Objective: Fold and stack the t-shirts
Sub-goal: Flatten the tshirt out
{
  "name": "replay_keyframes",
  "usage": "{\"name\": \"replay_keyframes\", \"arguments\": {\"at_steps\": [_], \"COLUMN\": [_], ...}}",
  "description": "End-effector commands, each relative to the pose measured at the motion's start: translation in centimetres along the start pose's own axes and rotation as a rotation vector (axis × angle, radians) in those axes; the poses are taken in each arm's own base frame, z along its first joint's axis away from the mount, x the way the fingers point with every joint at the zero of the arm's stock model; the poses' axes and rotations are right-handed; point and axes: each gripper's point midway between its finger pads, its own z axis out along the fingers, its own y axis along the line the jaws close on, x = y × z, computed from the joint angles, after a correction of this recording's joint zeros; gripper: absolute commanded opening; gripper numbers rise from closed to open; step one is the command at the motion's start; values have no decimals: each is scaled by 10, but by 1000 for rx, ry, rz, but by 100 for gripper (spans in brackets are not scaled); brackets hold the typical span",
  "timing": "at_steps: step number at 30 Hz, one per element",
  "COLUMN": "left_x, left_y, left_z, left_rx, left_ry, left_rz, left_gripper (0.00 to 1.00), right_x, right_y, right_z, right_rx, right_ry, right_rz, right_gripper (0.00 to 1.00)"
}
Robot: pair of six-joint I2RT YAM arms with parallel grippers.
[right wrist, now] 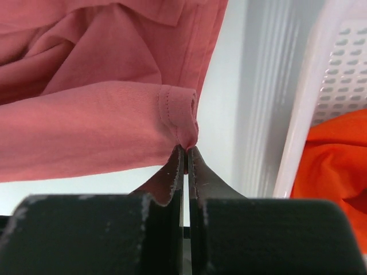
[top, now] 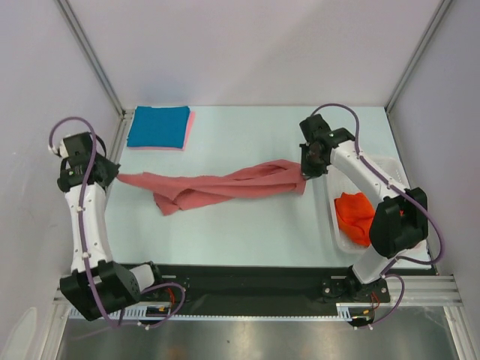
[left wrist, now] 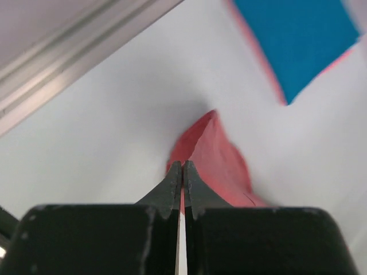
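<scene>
Spanning left to right, the salmon-red t-shirt is clamped at opposite ends by the left gripper and right gripper.

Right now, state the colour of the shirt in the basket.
Bright orange-red shirt, clearest in right wrist view.

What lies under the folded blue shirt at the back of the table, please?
Pink cloth: only its right and near edges show. The blue shirt covers the rest.

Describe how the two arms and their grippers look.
The left arm and right arm have white links with black joint housings, and a thin purple cable loops along each. The left gripper and right gripper have black bodies and dark, tapered, scuffed fingers.
</scene>
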Motion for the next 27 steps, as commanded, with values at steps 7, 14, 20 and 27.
{"name": "replay_keyframes", "arguments": {"at_steps": [7, 14, 20, 27], "left_x": [-85, -76, -44, -10], "left_y": [-55, -57, -36, -21], "left_z": [-128, -153, -129, -93], "left_rx": [185, 245, 188, 156], "left_ry": [-327, -346, -286, -219], "left_rz": [-12, -26, -5, 48], "left_gripper": [0, 0, 0, 0], "right_x": [-43, -25, 18, 95], "right_y": [10, 23, 34, 12], "right_z": [-96, -112, -87, -10], "right_rx": [-116, -246, -369, -283], "right_ry": [-168, -107, 35, 252], "right_rz": [12, 51, 126, 137], "right_gripper": [0, 0, 2, 1]}}
